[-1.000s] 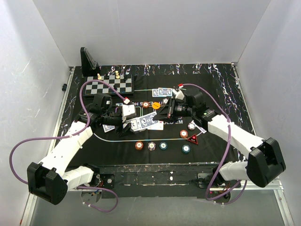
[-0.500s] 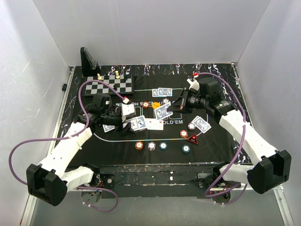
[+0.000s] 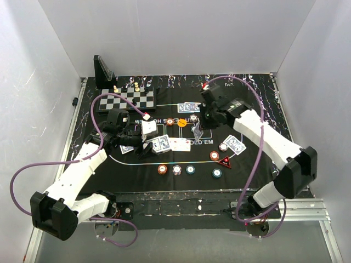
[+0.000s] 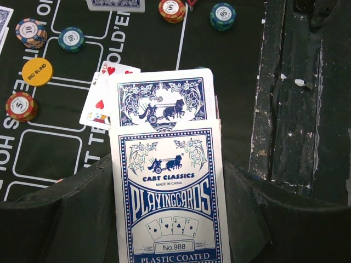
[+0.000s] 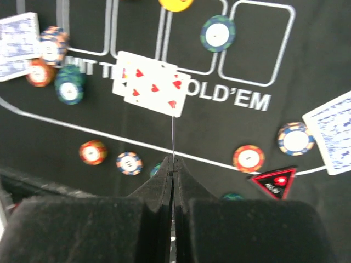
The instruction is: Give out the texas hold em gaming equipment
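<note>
My left gripper (image 3: pixel 145 138) is shut on a blue-and-white playing card box (image 4: pixel 170 192), blue-backed cards (image 4: pixel 162 98) sticking out of its top. My right gripper (image 3: pixel 198 131) is shut on a single card, seen edge-on in the right wrist view (image 5: pixel 173 137), above the mat's middle. Two face-up cards (image 5: pixel 151 85) lie below it. Face-down card pairs lie at the far middle (image 3: pixel 190 107) and at the right (image 3: pixel 235 144). Chips (image 3: pixel 176 169) line the near arc. A yellow disc (image 3: pixel 181 123) and a red triangular marker (image 3: pixel 225 161) lie on the mat.
The chessboard (image 3: pixel 129 99) with pieces sits at the far left, a black stand (image 3: pixel 103 71) behind it. White walls enclose the black table on three sides. More chips lie near the right card pair (image 3: pixel 223 146) and by the yellow disc (image 3: pixel 169 121).
My right gripper drew a card away from the box, swung it to the right and back, and now holds it over the mat's middle. My left arm has stayed put.
</note>
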Motion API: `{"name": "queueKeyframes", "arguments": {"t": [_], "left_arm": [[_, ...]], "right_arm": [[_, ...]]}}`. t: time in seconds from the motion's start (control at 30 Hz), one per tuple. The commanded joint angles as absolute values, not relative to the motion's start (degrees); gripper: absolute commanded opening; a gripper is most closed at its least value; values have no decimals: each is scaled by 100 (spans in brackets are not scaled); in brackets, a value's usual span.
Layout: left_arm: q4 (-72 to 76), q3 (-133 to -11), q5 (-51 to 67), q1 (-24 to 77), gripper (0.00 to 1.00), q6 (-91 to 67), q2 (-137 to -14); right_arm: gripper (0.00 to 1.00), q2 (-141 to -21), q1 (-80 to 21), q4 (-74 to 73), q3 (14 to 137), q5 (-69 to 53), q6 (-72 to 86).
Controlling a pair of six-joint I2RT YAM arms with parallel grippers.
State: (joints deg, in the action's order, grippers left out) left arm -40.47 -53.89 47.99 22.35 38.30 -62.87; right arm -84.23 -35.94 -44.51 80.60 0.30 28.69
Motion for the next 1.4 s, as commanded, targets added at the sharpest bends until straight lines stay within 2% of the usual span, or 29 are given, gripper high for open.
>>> {"name": "queueKeyframes", "arguments": {"t": [0.0,0.33,0.97,1.37], "left_arm": [[-4131,-5502,4904,2241,26,3771,-6082],[-4210,-5537,4940,2206,25,3560,-6003],[-4447,-5564,4896,2180,24,3639,-5871],[-4430,-5572,4904,2180,24,3639,-5880]], "right_arm": [[1,-9033,-4139,-5123,8761,2169,2277],[1,-10379,-4877,-5037,9685,3945,1451],[1,-11926,-5651,-4737,9896,4070,1740],[1,-11944,-5722,-4482,9431,3095,2469]]}}
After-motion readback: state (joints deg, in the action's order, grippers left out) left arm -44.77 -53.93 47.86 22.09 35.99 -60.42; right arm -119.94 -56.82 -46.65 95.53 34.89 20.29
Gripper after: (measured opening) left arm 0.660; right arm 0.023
